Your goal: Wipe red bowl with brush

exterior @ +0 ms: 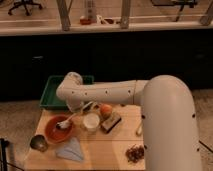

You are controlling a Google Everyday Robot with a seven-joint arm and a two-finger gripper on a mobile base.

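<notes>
Pale wood makes up the table (100,150). At its near edge lie a grey-blue cloth (70,150), a dark metal cup (38,142) and a small heap of dark reddish bits (134,152). Just behind them sits the red bowl (52,134), left of a white cup (91,121) and a dark block with a tan top (111,121). The brush (75,117) slants down with its bristle head inside the bowl. Its handle rises to the tool (86,107), which hangs just behind the red bowl and looks clenched on the handle. I'd judge the wiping under way but not finished: the bristles are down in the bowl, with strokes left to make. Farther back are an orange fruit (105,110) and a green tray (49,97). No label or writing can be read anywhere.
</notes>
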